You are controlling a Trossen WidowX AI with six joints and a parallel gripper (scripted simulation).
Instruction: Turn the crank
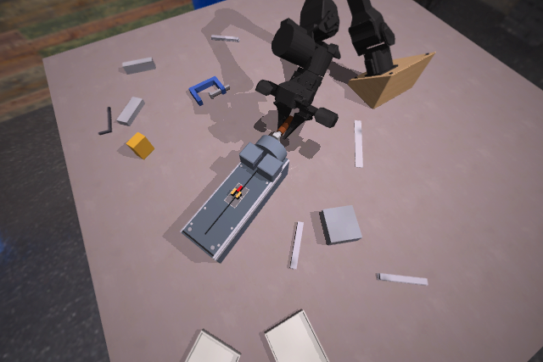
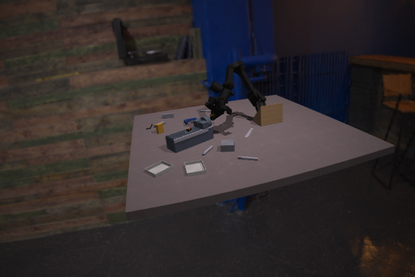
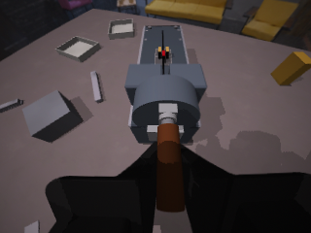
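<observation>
The slate-grey machine (image 1: 205, 219) (image 2: 190, 141) lies on the table, with a round hub (image 1: 272, 147) (image 3: 166, 97) at its crank end. My gripper (image 1: 282, 130) (image 3: 165, 145) is shut on the crank's brown handle (image 1: 287, 123) (image 3: 170, 194), which points back from the hub between the fingers. The red pointer (image 1: 239, 188) (image 3: 163, 53) sits at the slot, slightly to the hub side of the two brass marks (image 1: 233, 192) (image 3: 160, 49). It looks close to them but not level. The fingers hide part of the handle's sides.
A grey block (image 1: 342, 224) (image 3: 52, 116) and several pale bars lie beside the machine. A yellow block (image 1: 141, 146) (image 3: 292, 69), a blue clamp (image 1: 203, 85) and a black hex key (image 1: 109, 120) lie on the other side. A wooden wedge (image 1: 396, 84) stands by the arm's base.
</observation>
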